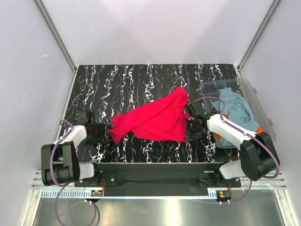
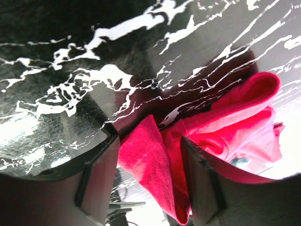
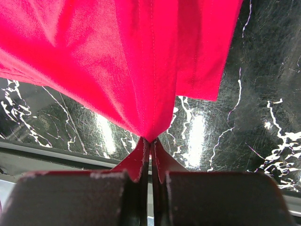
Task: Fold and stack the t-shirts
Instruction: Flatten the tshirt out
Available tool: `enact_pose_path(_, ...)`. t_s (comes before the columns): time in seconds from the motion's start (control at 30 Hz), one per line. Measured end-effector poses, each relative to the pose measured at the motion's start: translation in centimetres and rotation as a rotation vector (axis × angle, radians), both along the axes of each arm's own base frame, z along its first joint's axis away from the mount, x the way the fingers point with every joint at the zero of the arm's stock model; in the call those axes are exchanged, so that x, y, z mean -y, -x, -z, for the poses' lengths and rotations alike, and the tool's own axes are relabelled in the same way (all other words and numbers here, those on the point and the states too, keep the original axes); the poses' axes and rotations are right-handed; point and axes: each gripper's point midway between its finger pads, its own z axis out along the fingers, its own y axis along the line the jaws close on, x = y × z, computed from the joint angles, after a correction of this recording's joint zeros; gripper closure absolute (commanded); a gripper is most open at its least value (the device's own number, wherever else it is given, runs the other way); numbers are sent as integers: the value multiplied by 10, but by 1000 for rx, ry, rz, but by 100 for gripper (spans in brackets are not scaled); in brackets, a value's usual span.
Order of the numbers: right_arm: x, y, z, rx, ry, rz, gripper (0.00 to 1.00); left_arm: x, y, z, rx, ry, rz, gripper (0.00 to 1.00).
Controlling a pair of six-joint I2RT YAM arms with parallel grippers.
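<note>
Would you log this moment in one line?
right tool: shut on red t-shirt | left tool: open astride its edge | grey-blue t-shirt: in tub

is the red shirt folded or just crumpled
Not folded: the red shirt is a crumpled, uneven sheet with no neat creases, one edge pinched in the shut right end effector.
</note>
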Motion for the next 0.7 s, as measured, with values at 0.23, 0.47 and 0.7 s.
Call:
enact_pose_path(0.23, 0, 0, 0, 1, -1, 0, 100, -2, 1, 2, -30, 4, -48, 62)
enact_pose_path(0.47, 0, 0, 0, 1, -1, 0, 100, -2, 5, 7, -62, 2, -55, 100)
enact_pose_path(0.7, -1, -3, -4, 10, -3, 2, 100, -7, 2, 1, -35, -46, 2, 100)
